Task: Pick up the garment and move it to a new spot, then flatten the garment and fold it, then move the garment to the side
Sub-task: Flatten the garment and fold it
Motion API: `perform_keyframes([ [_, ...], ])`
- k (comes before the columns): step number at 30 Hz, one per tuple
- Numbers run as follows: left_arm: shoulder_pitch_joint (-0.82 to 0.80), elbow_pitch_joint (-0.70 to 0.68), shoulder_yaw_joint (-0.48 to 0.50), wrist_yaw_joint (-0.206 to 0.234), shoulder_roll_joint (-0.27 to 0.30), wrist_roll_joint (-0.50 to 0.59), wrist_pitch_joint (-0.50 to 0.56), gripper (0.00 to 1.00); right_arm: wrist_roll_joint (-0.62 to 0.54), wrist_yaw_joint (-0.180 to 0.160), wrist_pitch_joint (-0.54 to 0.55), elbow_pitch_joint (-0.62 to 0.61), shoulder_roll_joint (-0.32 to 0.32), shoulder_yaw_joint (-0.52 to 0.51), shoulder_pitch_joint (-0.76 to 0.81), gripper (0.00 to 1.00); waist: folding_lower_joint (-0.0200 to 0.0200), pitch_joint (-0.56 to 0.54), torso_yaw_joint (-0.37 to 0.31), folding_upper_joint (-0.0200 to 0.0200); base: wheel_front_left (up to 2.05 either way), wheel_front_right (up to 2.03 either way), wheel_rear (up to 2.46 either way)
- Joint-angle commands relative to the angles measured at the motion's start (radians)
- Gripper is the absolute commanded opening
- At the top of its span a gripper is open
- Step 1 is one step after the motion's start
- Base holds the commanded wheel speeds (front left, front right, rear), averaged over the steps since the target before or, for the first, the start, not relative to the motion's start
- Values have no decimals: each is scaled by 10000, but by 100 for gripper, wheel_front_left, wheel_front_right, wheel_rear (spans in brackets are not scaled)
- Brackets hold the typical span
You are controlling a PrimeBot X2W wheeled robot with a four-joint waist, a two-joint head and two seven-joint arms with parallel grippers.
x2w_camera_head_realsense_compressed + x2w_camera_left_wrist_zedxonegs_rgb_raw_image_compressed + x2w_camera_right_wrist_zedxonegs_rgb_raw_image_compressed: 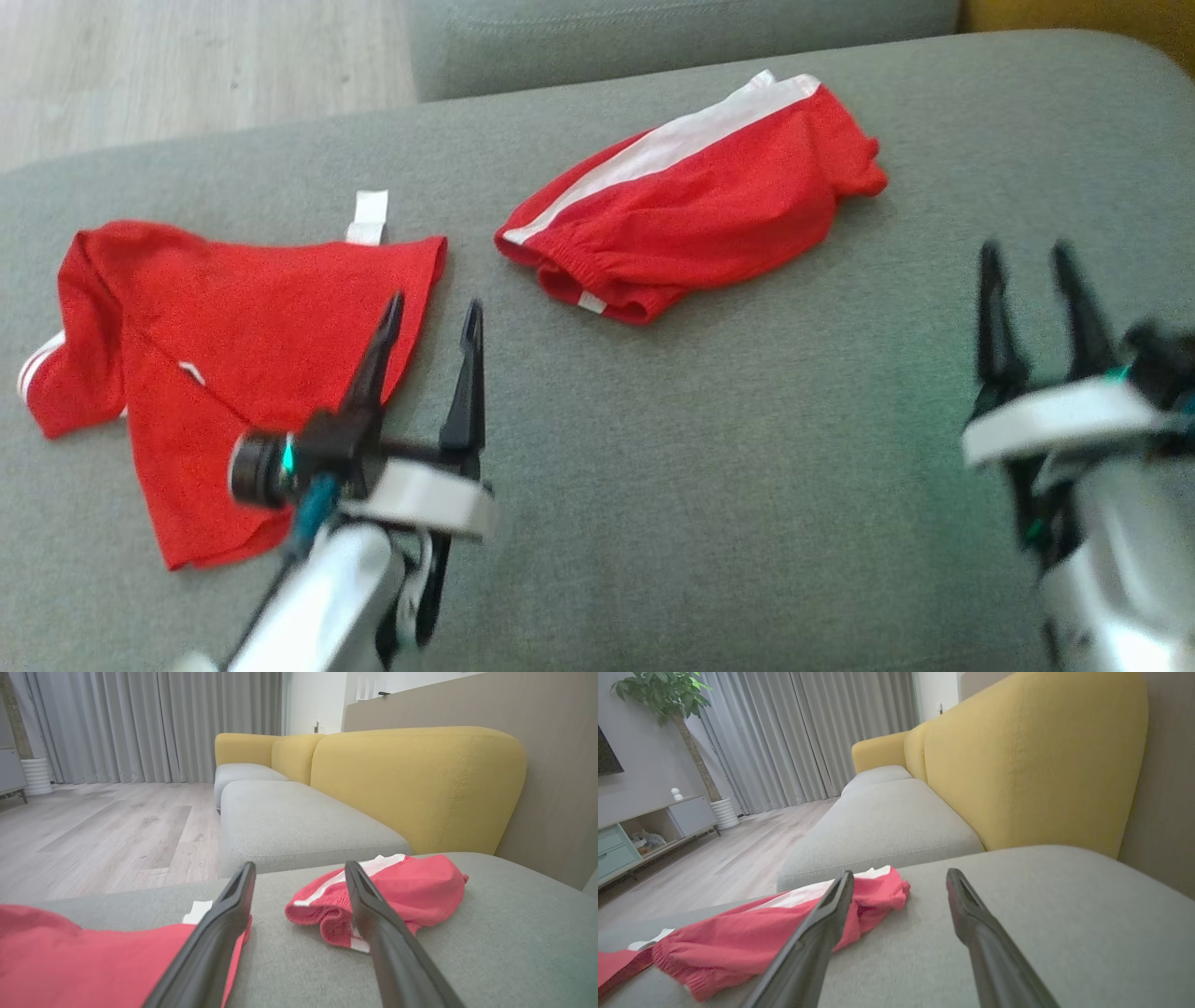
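Observation:
A red garment, a shirt [233, 327] with a white tag, lies partly spread on the left of the grey sofa seat [700, 467]. A second red garment, shorts [691, 215] with a white side stripe, lies bunched farther back at the middle. My left gripper [435, 301] hovers open over the shirt's right edge, nothing between its fingers. In the left wrist view the left gripper [300, 865] points past the shirt [70, 952] toward the shorts [411, 882]. My right gripper [1025, 247] stands open and empty over bare seat, right of the shorts [761, 933].
A yellow backrest [411, 779] runs along the sofa's far right side. Another grey seat cushion [653, 37] adjoins at the back. Pale wood floor [187, 65] lies beyond the seat's left edge. Bare seat stretches between and in front of the two garments.

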Motion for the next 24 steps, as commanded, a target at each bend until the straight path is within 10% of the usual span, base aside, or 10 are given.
perform_keyframes([
  [1, -84, -355, 604, 10, 57, 189, -50, 100, -120, -7, -94, -505, 211, 72, 69, 100, 2, -107, -104, -1, 0, 0, 0],
  [12, 1222, -440, 2192, -912, -847, 1619, -50, 100, -724, -7, 150, -1882, 1315, -512, 1637, 100, 2, 69, -248, -1, 0, 0, 0],
  [24, 346, -332, 2622, -1800, -1452, 2606, -51, 100, -1545, -7, 1449, -2007, 1274, -1967, -482, 100, 2, 1747, 500, -1, 0, 0, 0],
])
